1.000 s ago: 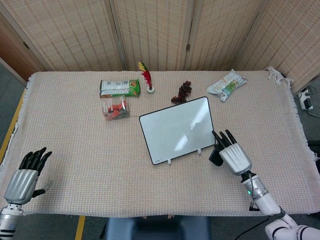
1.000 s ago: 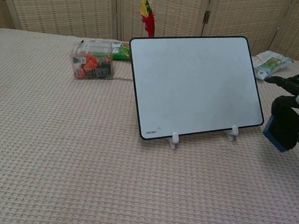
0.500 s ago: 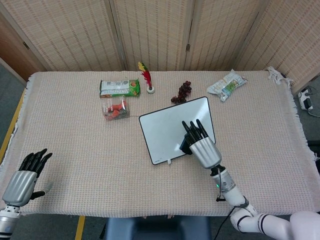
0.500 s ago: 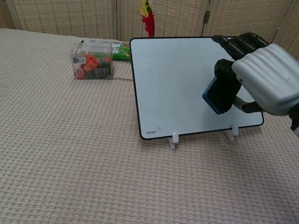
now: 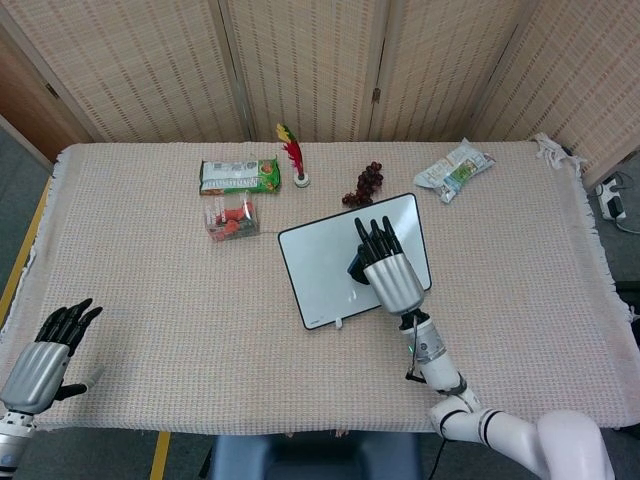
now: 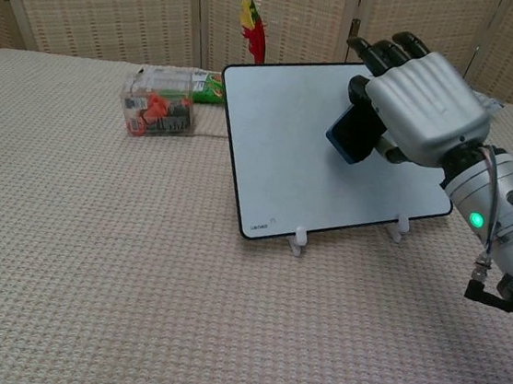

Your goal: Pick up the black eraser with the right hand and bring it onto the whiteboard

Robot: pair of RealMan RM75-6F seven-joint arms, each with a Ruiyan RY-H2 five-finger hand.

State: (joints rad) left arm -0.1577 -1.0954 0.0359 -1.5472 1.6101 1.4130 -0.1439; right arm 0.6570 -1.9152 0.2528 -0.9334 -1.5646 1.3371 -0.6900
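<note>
While the right hand (image 6: 419, 104) hangs in front of the black-framed whiteboard on its small white feet (image 6: 289, 149), its fingers are curled around the black eraser with the blue face (image 6: 351, 133), so the pick-up looks done and we're into the carry, right at the end of it by my reckoning. From the chest view the eraser sits over the upper right part of the whiteboard, blue face turned toward the white surface; whether it's actually touching the board I can't tell from either angle. Up in the head view the right hand covers the right half of the whiteboard and only a dark sliver of eraser (image 5: 357, 268) peeks out at its left side.

Next move, I'd say: ease the eraser flat against the board without shoving, because that whiteboard is only propped on those little feet (it looks like it could tip backward under a hard push).

Far off from the whiteboard, at the near left corner of the table, the left hand (image 5: 40, 352) hovers with fingers spread, holding nothing. Behind the whiteboard lies the bunch of dark grapes (image 5: 365, 183), out of the way.
</note>
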